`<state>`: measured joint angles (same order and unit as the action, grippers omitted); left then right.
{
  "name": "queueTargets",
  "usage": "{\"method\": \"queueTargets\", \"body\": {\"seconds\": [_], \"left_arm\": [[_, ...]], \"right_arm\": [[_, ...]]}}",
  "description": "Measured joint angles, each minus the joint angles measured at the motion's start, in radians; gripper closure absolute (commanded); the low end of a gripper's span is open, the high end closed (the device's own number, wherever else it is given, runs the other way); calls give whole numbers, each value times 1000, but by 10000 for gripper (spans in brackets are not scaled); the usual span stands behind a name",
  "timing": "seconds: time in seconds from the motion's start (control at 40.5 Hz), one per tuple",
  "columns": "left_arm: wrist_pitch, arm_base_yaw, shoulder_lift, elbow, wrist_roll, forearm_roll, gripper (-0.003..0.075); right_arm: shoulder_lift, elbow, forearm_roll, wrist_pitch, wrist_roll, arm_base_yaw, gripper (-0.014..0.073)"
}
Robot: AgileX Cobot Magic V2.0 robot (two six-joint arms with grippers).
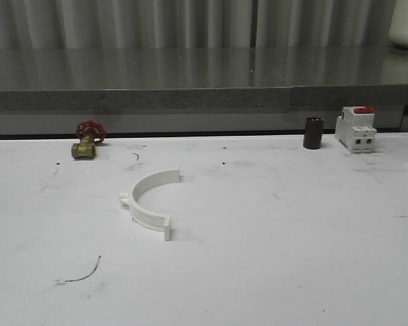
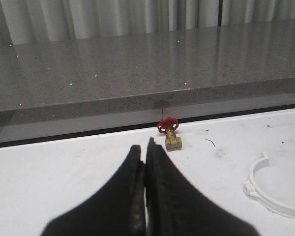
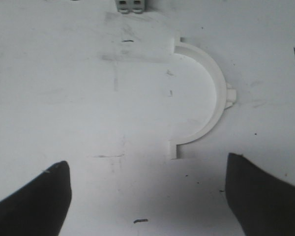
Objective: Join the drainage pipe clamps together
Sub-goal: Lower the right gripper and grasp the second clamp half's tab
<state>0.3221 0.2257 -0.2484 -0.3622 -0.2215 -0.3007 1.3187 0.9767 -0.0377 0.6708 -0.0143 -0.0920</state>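
White half-ring clamp [image 1: 148,201] opens rightward; left pincer [image 2: 146,150] closed empty, right pincer [image 3: 147,189] wide, empty.

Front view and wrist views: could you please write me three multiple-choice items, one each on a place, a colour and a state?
1. In the front view, where is the red-handled valve relative to the clamp half?
A. Inside its arc
B. In front of it, to the right
C. Behind it, to the left

2. What colour is the small cylinder beside the switch?
A. White
B. Black
C. Red

3. How do the jaws stand?
A. Left gripper shut, right gripper open
B. Both open
C. Left open, right shut

Key: 1 C, the valve sits near the far edge, left of the arc. 2 B, it is plainly dark. 3 A, the left jaws meet and the right ones stand wide apart.
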Motion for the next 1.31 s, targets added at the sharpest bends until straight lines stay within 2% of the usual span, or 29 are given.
{"method": "queueTargets", "body": {"seconds": [0.222,0.42,0.716,1.111,1.309], "left_arm": [[0,0,0,0,0,0,741],[0,0,0,0,0,0,741],[0,0,0,0,0,0,741],[2,0,0,0,0,0,741],[4,0,0,0,0,0,741]], "right_arm": [[207,172,6,106,14,-119,-57],[397,299,15,128,14,-170,-43],[650,478,53,196,14,-173,95],[742,514,57,209,6,-173,235],[742,514,59,209,6,-173,419]]}}
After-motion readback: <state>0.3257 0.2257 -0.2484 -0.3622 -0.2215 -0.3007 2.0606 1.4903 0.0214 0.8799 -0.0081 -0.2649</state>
